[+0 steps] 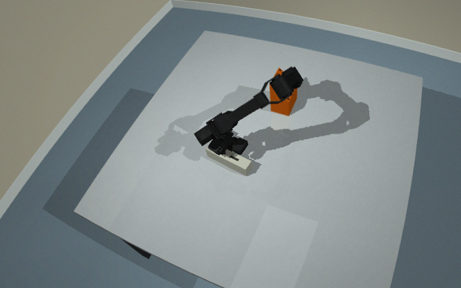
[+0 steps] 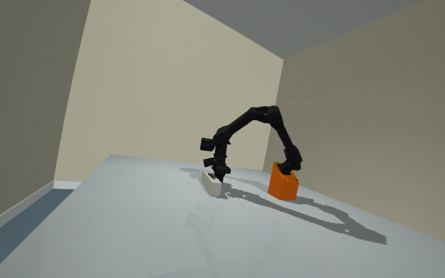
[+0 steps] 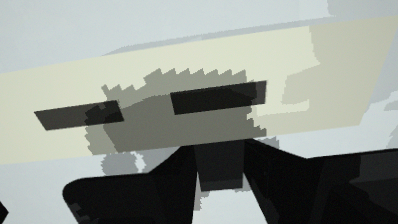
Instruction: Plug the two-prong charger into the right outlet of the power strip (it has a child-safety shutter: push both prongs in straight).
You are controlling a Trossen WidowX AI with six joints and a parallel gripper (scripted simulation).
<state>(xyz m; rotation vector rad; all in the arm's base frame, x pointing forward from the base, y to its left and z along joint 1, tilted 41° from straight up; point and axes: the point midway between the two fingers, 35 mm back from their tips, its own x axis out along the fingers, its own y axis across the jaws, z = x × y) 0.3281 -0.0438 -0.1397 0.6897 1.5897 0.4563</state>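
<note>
Pale grey tabletop [image 1: 332,172] carries everything. Black jointed arm [image 2: 251,119] arches over from an orange box-shaped base [image 2: 283,184] and points down at a cream rectangular power strip [image 1: 241,165] lying flat near the tabletop's middle. Wrist view: strip face fills the frame, two dark slots side by side, left slot [image 3: 77,114] and right slot [image 3: 217,97], arm shadow across both. Black hand [image 3: 220,170] sits just over the strip, pinching a small dark blocky two-prong charger [image 3: 220,165], in line with the right slot; prongs not discernible.
</note>
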